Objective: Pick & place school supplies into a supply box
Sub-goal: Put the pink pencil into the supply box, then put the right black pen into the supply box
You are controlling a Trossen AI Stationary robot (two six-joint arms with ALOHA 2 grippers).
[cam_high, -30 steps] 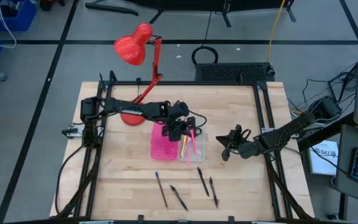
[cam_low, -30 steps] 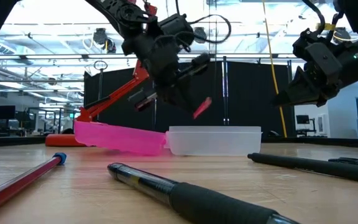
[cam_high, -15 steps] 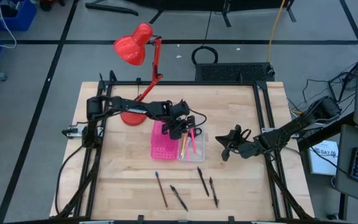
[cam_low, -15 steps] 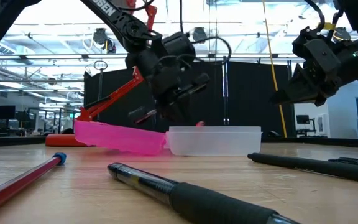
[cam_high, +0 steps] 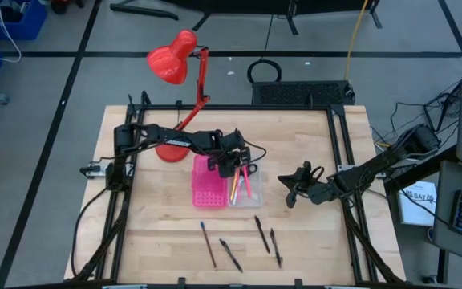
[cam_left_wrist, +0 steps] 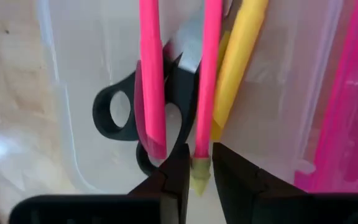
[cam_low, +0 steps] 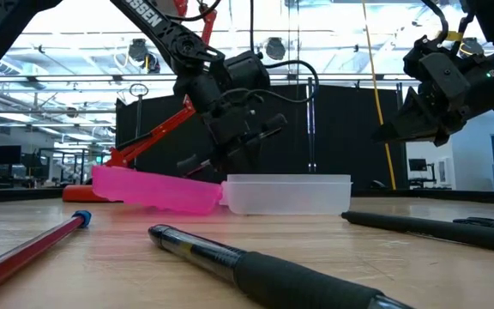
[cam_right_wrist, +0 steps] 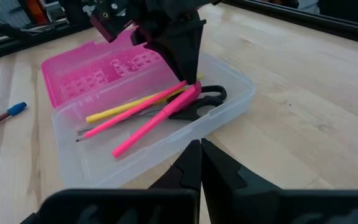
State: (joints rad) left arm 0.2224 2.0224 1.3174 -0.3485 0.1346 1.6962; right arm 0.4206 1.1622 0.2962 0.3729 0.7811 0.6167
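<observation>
The left gripper (cam_left_wrist: 194, 163), fingers barely apart, loosely pinched a pink pen (cam_left_wrist: 205, 81) laid into the clear box (cam_right_wrist: 229, 106); the right gripper (cam_right_wrist: 201, 163) waited, pressed together.

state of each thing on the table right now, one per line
clear supply box: open, holding pens and scissors
pink pens: lying in the box
yellow pencil: lying in the box
scissors: closed, in the box
left pincer: low over the box
right pincer: shut, empty
four pens: loose on the table
</observation>
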